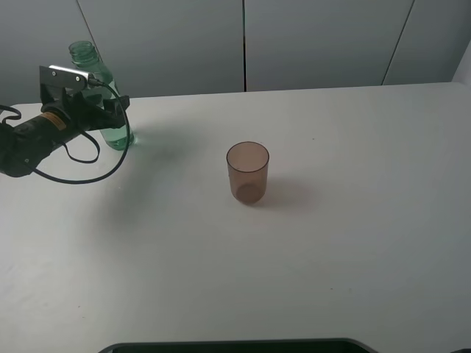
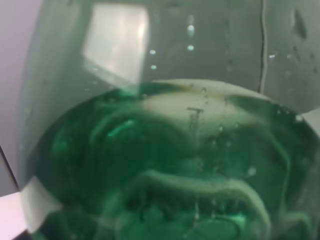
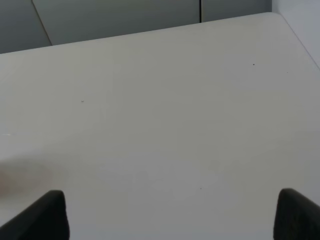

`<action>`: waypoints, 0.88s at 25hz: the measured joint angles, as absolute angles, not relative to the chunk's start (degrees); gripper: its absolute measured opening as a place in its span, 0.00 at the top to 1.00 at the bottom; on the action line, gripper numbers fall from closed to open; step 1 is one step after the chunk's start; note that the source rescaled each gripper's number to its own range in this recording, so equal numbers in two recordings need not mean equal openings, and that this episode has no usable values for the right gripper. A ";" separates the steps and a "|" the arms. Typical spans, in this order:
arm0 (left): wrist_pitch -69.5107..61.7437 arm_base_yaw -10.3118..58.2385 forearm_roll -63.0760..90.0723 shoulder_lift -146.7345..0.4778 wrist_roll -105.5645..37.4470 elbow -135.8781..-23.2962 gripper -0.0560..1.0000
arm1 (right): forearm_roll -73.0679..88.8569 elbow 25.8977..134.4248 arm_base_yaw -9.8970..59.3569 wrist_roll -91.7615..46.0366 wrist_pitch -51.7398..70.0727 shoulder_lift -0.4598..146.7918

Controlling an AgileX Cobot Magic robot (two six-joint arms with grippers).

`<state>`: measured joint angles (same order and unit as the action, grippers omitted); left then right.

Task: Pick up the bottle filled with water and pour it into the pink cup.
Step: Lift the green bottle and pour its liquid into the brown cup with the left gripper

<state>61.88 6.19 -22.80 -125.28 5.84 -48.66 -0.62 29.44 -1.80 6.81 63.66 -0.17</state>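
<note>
bottle (image 1: 115, 134) near table (image 1: 353, 235) far-left edge, pink cup (image 1: 247, 173) mid-table

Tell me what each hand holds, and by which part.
The left hand grips the bottle around the middle of its body, below the neck. The right hand holds nothing, open above the table.

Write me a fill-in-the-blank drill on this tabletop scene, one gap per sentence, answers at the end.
1. The green bottle has no ___ on its threaded neck.
2. The left gripper is shut on the ___.
3. The pink cup stands ___, mouth up, apart from the bottle.
4. The right gripper has its jaws ___.
Missing words: cap; bottle; upright; open.
</note>
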 joint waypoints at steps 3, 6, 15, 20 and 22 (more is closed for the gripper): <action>61.88 6.19 -22.80 -125.28 5.84 -48.74 0.93 | -0.62 29.44 -1.80 6.81 63.66 -0.17; 61.88 6.19 -22.80 -125.28 5.97 -48.74 0.93 | -0.62 29.44 -1.80 6.81 63.66 -0.17; 55.42 6.19 -32.75 -119.26 12.99 -48.24 0.93 | -0.62 29.44 -1.80 6.81 63.66 -0.17; 54.68 6.29 -39.31 -113.47 15.10 -48.24 0.94 | -0.62 29.44 -1.80 6.81 63.66 -0.17; 54.26 6.29 -42.39 -112.06 16.04 -48.36 0.94 | -0.62 29.44 -1.80 6.81 63.66 -0.17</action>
<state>54.26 6.29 -42.39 -112.06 16.04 -48.36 -0.62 29.44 -1.80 6.81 63.66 -0.17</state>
